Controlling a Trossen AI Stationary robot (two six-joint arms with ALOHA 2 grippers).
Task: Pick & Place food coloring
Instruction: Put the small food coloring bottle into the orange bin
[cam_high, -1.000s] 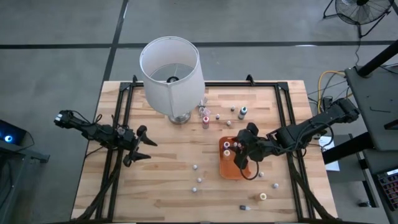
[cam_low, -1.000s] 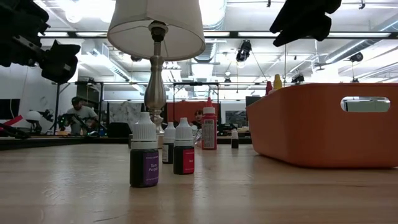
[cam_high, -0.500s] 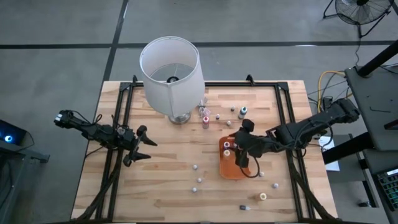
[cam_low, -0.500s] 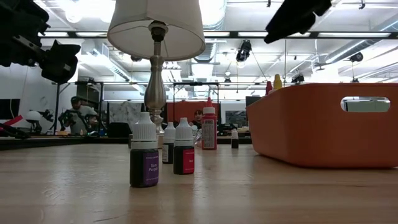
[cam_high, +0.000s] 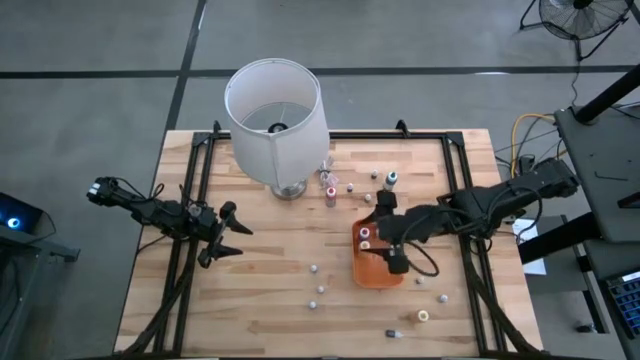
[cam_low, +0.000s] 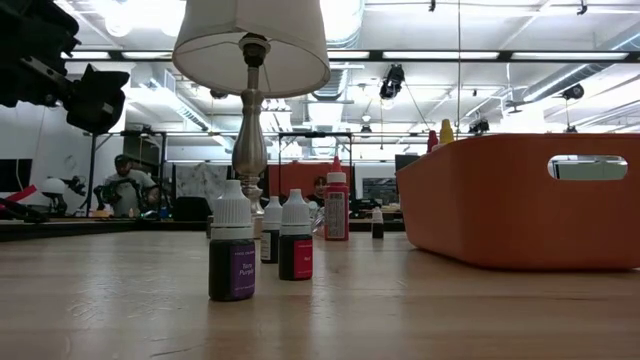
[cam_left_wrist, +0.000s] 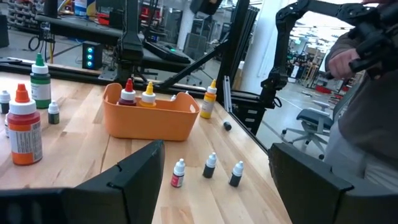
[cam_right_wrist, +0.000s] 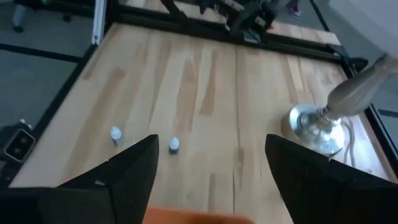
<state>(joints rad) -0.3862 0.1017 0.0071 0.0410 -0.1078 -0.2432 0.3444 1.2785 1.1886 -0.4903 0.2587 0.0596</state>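
Observation:
Small food coloring bottles stand scattered on the wooden table: three near its middle (cam_high: 313, 268), several at the far side by a red one (cam_high: 330, 195), and some near the right front (cam_high: 422, 315). Two capped bottles (cam_left_wrist: 127, 94) stand in the orange tray (cam_high: 372, 270). My right gripper (cam_high: 388, 232) hangs open above the tray's far end with nothing between its fingers; it is out of the low view. My left gripper (cam_high: 224, 232) waits open at the table's left side.
A tall lamp with a white shade (cam_high: 275, 105) stands at the table's far side, its metal base (cam_right_wrist: 316, 127) on the wood. Black frame rails (cam_high: 190, 200) run along the table's left and right sides. Small bottles stand on the wood between the left gripper and the tray.
My right gripper has risen from just over the tray, leaving the top of the low view. It has rolled about its own axis, and in the high view its fingers now stand wider apart. The left arm has kept still.

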